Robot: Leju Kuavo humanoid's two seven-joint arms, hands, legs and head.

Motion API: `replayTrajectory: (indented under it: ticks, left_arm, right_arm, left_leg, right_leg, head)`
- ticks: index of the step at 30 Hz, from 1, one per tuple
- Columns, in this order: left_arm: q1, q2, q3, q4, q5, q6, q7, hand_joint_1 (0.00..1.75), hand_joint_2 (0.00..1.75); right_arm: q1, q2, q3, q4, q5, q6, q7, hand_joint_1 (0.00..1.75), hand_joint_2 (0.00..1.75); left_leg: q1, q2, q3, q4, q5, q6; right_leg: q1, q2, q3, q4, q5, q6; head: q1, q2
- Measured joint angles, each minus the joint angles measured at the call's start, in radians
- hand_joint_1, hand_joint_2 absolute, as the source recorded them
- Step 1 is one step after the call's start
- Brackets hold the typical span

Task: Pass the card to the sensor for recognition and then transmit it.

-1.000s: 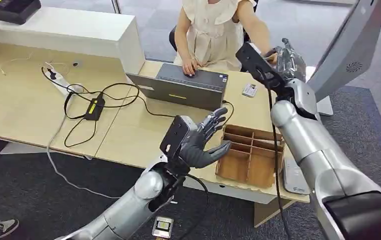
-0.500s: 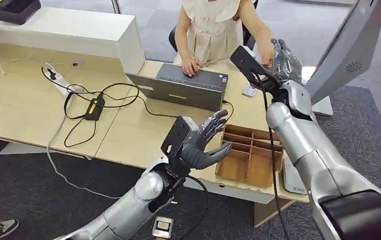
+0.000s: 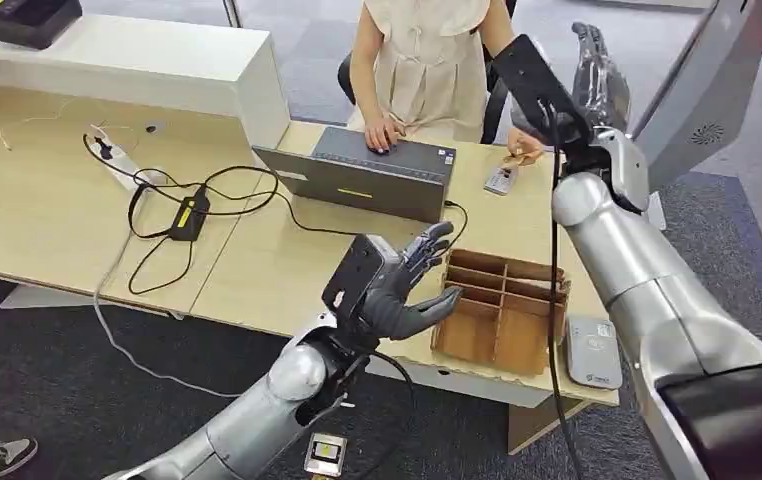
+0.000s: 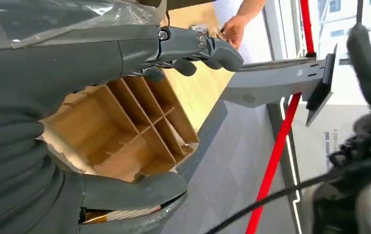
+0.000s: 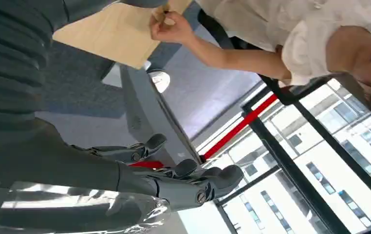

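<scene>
A person's hand (image 3: pixel 527 146) pinches a small tan card (image 3: pixel 510 159) just above the desk, beside a small white keypad device (image 3: pixel 498 180); the right wrist view shows that hand (image 5: pixel 170 25) too. My right hand (image 3: pixel 597 80) is raised high beside the person, fingers spread and empty, and it appears again as the same hand (image 5: pixel 139 183) in its wrist view. My left hand (image 3: pixel 402 285) hovers open, palm facing right, at the left edge of a wooden divider tray (image 3: pixel 502 315). A flat white card reader (image 3: pixel 594 352) lies on the desk's right corner.
A grey laptop (image 3: pixel 372 175) sits mid-desk with the person's other hand on it. Black cables and a power strip (image 3: pixel 192 210) spread across the left of the desk. A tilted grey screen stand (image 3: pixel 702 90) rises at the far right. The divider tray (image 4: pixel 125 126) lies under my left hand.
My right hand has risen and swung right, away from the person. The person's hand, earlier up at my right hand, has dropped to the desk with the card. My left hand stays put.
</scene>
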Motion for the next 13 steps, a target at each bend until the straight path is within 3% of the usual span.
replayTrajectory:
  ticks: [9,13]
  left_arm:
    - [0.012,0.018,0.003,-0.024,-0.027,0.042,0.012,0.0,1.75]
    - [0.028,0.029,0.013,-0.042,-0.046,0.067,0.015,0.0,1.75]
  right_arm:
    - [-0.021,-0.047,-0.071,-0.074,-0.308,-0.023,-0.163,0.0,1.75]
    - [0.033,-0.086,-0.089,-0.176,-0.462,-0.035,-0.177,0.0,1.75]
  left_leg:
    - [0.0,0.0,0.0,0.0,0.0,0.0]
    - [0.0,0.0,0.001,0.0,0.0,0.0]
  right_leg:
    - [0.0,0.0,0.0,0.0,0.0,0.0]
    - [0.0,0.0,0.0,0.0,0.0,0.0]
  head:
    - [0.0,0.0]
    - [0.0,0.0]
